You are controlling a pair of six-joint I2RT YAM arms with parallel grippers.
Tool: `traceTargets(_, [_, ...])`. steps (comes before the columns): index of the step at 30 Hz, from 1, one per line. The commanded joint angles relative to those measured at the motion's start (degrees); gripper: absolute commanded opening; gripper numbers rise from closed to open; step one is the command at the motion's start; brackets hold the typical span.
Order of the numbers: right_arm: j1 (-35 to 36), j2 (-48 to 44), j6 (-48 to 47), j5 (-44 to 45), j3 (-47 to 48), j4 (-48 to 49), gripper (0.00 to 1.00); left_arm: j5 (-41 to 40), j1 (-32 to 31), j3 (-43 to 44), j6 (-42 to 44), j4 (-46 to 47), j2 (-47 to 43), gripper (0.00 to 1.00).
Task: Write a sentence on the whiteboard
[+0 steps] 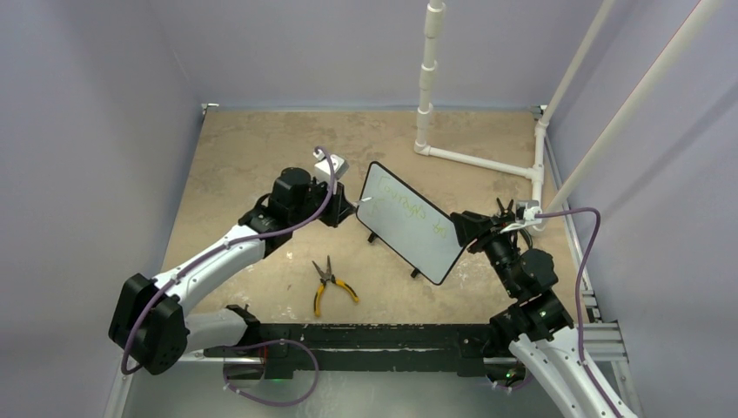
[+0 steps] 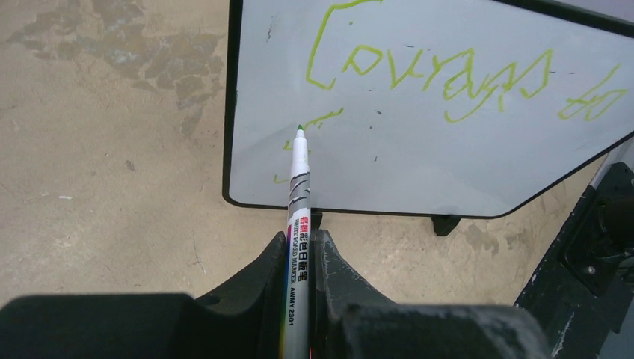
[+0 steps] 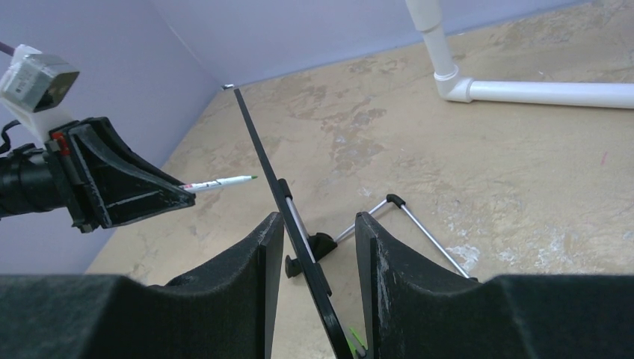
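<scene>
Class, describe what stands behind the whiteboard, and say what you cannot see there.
A thin wire stand rests on the table behind the whiteboard; its back face, edge-on, is hidden.

The whiteboard [image 1: 418, 235] stands in the middle of the table [image 1: 252, 157] with green writing [image 1: 400, 205] on it. At its 9 o'clock edge the left gripper [image 1: 352, 207] pinches a white marker [image 1: 365, 202]. The right gripper [image 1: 466, 233] sits at its 4 o'clock edge. Yellow-handled pliers [image 1: 331, 284] lie at its 7 o'clock.
</scene>
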Motion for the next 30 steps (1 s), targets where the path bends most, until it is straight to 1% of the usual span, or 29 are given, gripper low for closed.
traceTargets(1, [0.25,-0.79,-0.50,0.57,0.68,1.33,0.43,2.47,-0.04,-1.01,0.73,0.50,-3.16,0.00])
traceTargets(9, [0.27,-1.04,-0.67,0.50,0.53,1.44,0.43,4.80,-2.48,-0.83,5.02,-0.75,-2.62,0.00])
traceTargets(13, [0.21,-1.01,-0.76,0.53,0.77,1.32,0.43,6.86,-2.99,-1.17,3.65,1.31,-2.15,0.00])
traceTargets(15, [0.25,-0.90,-0.76,0.52,0.77,1.32,0.43,7.25,-3.15,-1.14,2.96,4.05,-1.76,0.00])
traceTargets(19, [0.28,-0.29,-0.76,0.78,0.95,1.33,0.43,9.08,-3.38,-0.63,2.24,5.34,0.66,0.00])
traceTargets(30, [0.26,-1.15,-0.67,0.79,0.72,1.24,0.43,5.18,-3.61,0.31,2.13,4.37,2.38,0.00])
